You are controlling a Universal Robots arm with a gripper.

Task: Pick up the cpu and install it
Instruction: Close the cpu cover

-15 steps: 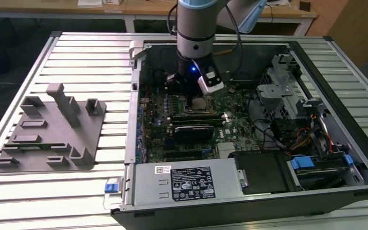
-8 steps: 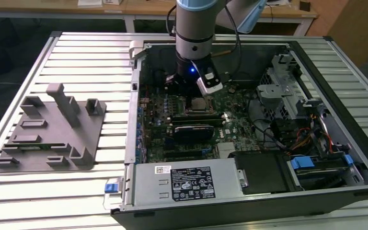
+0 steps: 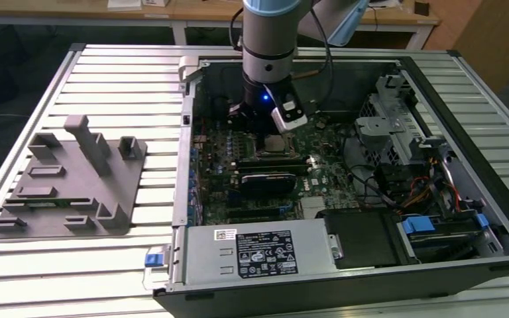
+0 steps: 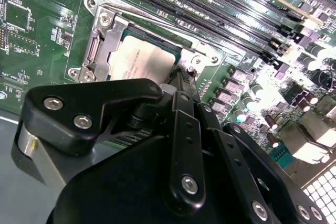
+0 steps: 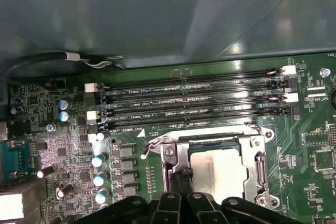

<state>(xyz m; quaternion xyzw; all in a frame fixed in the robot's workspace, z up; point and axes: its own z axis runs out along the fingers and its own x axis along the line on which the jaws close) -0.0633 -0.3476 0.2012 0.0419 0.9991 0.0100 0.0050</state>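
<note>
The cpu (image 4: 144, 61), a flat square chip with a silver-grey top, lies flat inside the motherboard socket (image 4: 97, 43), whose metal frame stands around it. The exterior view shows the cpu (image 3: 276, 144) in the middle of the board, just below the arm's wrist. My gripper (image 4: 181, 77) hangs low over the socket, its black fingers drawn together at one edge of the chip and holding nothing. In the first wrist view the shut gripper (image 5: 181, 178) sits by the side of the cpu (image 5: 218, 169), inside the socket frame (image 5: 261, 153).
The open computer case (image 3: 188, 132) lies on a slatted metal table (image 3: 104, 79), with walls all round the board. Memory slots (image 5: 194, 103) run beside the socket. A grey plastic tray with posts (image 3: 69, 179) stands on the exterior view's left. Drive cages and cables (image 3: 413, 179) crowd the right.
</note>
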